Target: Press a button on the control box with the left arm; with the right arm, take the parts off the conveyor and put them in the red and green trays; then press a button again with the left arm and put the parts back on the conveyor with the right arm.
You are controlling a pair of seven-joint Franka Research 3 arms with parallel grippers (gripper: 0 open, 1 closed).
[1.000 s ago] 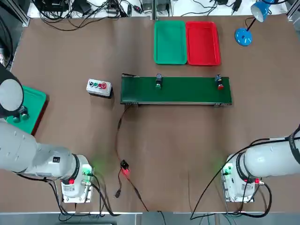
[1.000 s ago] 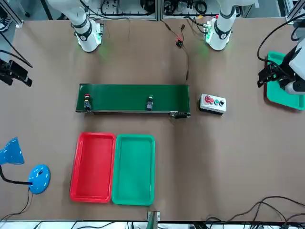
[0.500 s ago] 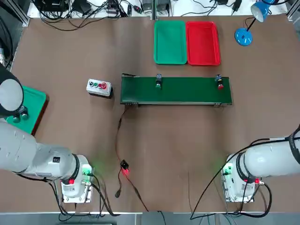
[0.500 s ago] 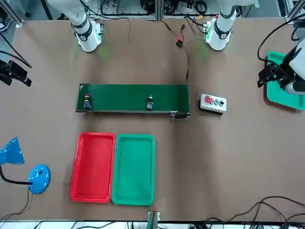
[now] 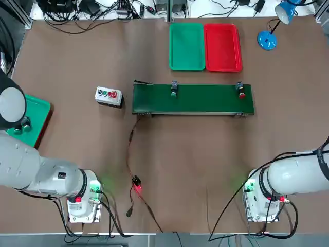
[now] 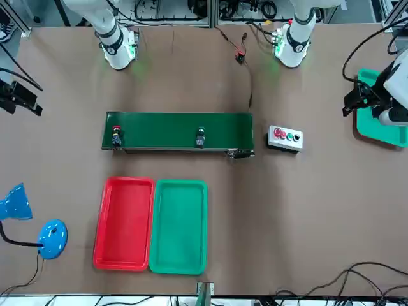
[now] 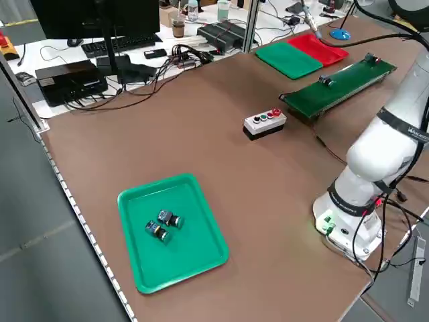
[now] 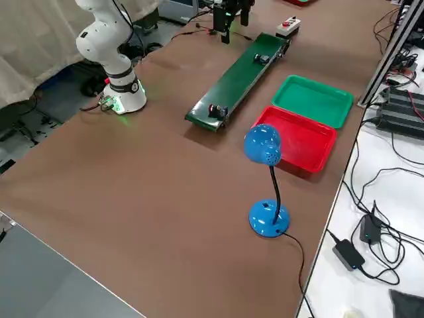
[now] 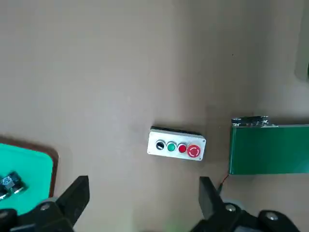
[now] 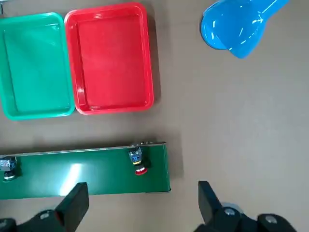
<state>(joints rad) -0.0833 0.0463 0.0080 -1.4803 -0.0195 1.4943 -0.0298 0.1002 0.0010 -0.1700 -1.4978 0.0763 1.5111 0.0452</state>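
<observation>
The top view is showing the parts, a green-capped one [image 5: 174, 89] mid-belt and a red-capped one [image 5: 241, 91] at the conveyor's [image 5: 205, 100] right end, probably light, rigid and best pinched across their dark bodies, while the right gripper [image 10: 139, 205] and left gripper [image 9: 142, 198] are hanging spread and empty.

Two robot arms [image 5: 31, 170] [image 5: 298, 177], one conveyor [image 5: 205, 100], four parts [image 5: 174, 89] [image 5: 241, 91], one control box [image 5: 108, 95] with four buttons, three trays [image 5: 186, 46] [image 5: 222, 46] [image 7: 201, 235], one blue lamp [image 8: 265, 172].
</observation>
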